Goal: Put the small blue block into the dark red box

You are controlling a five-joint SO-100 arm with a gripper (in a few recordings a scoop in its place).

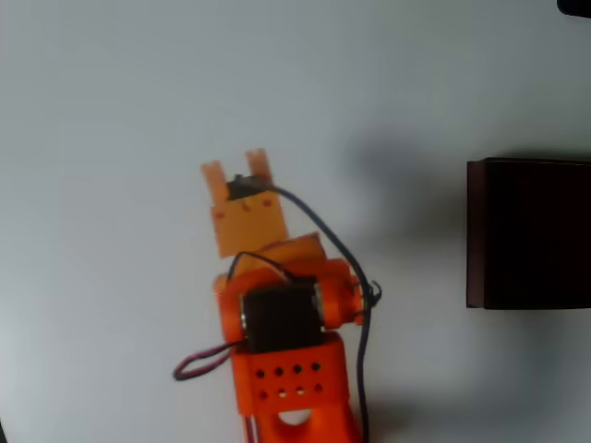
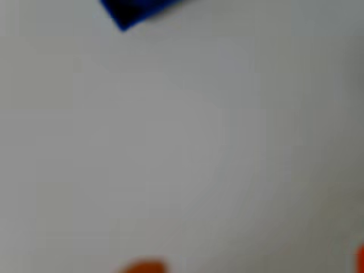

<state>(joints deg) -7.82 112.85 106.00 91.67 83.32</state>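
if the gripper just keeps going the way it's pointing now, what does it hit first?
The table top: in the wrist view the small blue block lies off at the top edge, with bare table ahead. In the overhead view the gripper points down at the table, away from the dark red box. Depth is unclear.

From above, we see the orange arm (image 1: 282, 323) reaching up the white table (image 1: 111, 111), its gripper (image 1: 237, 170) with both fingertips apart — well left of the dark red box (image 1: 528, 233), cut by the right edge.
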